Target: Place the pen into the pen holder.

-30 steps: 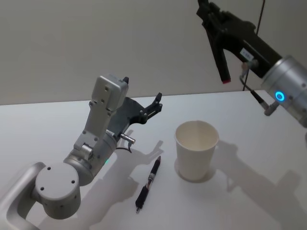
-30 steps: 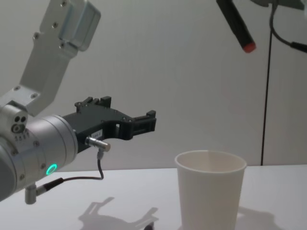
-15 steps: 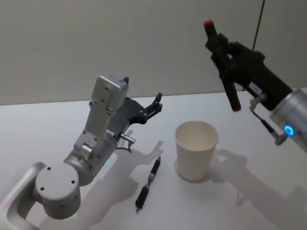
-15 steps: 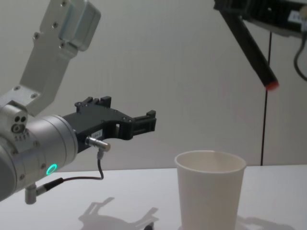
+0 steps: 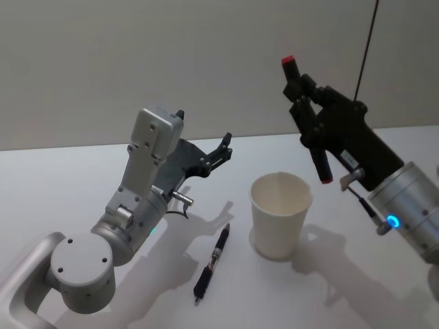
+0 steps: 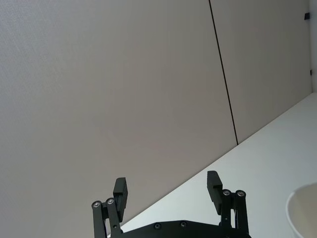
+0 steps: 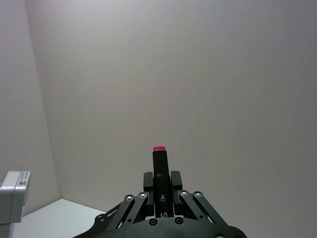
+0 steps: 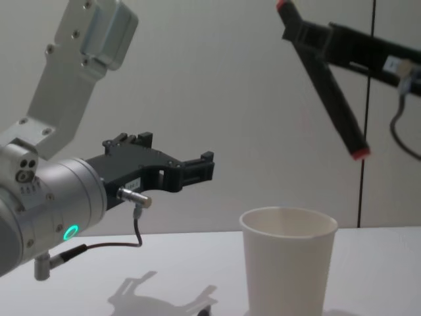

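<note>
Right end effector (image 5: 306, 104), black fingers clamped narrow on a black marker-type pen with 2 red ends (image 5: 319, 161), raised at upper right, gripping nearer the pen's upper end. Pen is tilted, top leaning toward the robot's left. Its lower red end hangs in the air above and just right of the rolled rim of the plain white paper cup (image 5: 280, 221), not inside it. Cup stands upright on the white tabletop (image 5: 68, 178), approx. centre-right. Left end effector (image 5: 225, 146), fingers spread wide w/ nothing between them, hovers above the tabletop to the cup's left, apart from it. A 2nd item, a slim black ballpoint (image 5: 212, 264), lies flat on the tabletop near the cup's base on its left, touching neither cup nor end effector. Plain grey wall (image 5: 137, 55) behind.
</note>
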You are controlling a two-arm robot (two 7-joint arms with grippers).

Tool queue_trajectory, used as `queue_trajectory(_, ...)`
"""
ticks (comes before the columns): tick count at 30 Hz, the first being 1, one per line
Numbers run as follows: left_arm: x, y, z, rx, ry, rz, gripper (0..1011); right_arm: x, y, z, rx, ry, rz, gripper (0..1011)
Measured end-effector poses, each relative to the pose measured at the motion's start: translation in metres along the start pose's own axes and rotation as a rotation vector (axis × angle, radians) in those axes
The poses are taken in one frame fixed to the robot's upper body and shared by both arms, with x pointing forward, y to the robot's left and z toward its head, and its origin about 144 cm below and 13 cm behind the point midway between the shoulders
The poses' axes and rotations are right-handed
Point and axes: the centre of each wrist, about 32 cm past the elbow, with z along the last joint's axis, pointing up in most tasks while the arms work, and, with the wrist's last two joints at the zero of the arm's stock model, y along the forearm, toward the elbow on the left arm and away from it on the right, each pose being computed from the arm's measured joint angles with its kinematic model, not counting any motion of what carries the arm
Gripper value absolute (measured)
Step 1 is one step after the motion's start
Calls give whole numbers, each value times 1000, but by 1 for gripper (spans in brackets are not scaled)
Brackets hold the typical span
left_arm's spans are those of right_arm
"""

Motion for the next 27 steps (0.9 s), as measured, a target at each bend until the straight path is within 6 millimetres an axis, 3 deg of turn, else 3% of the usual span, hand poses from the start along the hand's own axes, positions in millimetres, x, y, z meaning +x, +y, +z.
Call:
queue_trajectory(10, 0, 0, 0, 0, 0, 0, 1001, -7, 4, -23, 14, -44, -46, 194)
queue_trajectory(27, 0, 0, 0, 0, 0, 0, 1001, -5, 21, -42, -2, -70, -68, 195)
